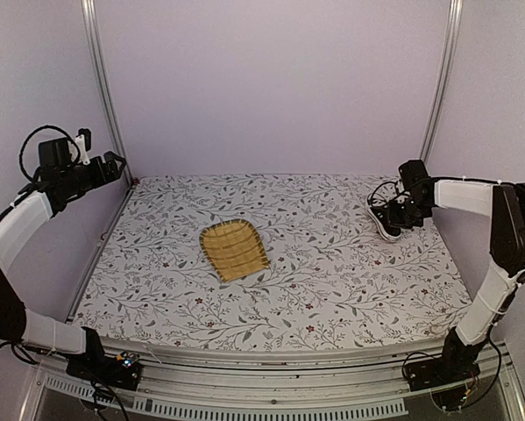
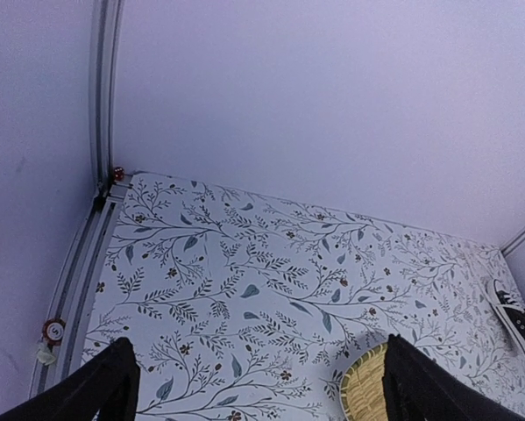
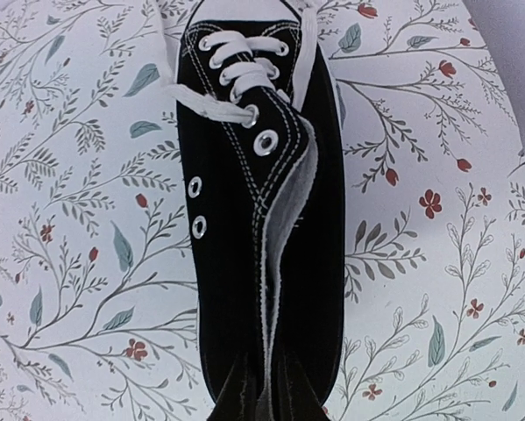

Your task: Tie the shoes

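Floral table, right hand pinching sneaker

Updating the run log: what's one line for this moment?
right gripper shut on sneaker heel | left gripper open, far left | yellow mat mid-table

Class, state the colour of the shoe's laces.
White laces on a black shoe; clearest in the right wrist view.

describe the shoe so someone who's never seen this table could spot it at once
On the floral-print table, look to the far right side, where the right gripper pinches its heel. It is a black canvas sneaker with white laces, unlike the yellow woven mat mid-table.
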Robot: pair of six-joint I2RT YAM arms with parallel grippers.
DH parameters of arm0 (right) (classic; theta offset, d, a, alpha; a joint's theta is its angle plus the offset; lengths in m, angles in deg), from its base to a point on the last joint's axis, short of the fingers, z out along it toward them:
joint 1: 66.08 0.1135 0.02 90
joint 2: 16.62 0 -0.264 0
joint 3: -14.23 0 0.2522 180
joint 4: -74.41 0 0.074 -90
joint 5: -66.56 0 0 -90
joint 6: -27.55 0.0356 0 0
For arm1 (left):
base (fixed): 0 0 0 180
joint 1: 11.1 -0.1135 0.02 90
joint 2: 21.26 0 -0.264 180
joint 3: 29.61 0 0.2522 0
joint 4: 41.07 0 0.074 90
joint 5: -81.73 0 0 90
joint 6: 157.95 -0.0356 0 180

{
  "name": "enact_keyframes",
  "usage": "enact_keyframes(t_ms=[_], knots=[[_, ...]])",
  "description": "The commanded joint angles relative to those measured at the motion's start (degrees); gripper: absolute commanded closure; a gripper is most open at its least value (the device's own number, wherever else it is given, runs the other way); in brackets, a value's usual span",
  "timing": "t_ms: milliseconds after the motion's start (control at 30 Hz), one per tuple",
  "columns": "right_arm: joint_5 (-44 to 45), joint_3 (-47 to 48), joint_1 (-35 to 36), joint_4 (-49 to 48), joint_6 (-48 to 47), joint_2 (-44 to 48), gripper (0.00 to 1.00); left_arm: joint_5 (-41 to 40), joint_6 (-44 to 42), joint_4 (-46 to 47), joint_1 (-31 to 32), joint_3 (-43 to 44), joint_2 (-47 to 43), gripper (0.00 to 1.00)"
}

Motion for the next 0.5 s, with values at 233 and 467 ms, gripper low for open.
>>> enact_keyframes(t_ms=[233,467], knots=[[-17.9,1.8,5.6,3.5,1.9,16.4,0.98,0.7,0.3,0.6,-0.5,-0.2,0.1,0.03],[-22.6,8.6,10.9,-1.3,8.0,17.7,0.98,0.8,0.7,0.6,-0.6,-0.3,0.1,0.03]])
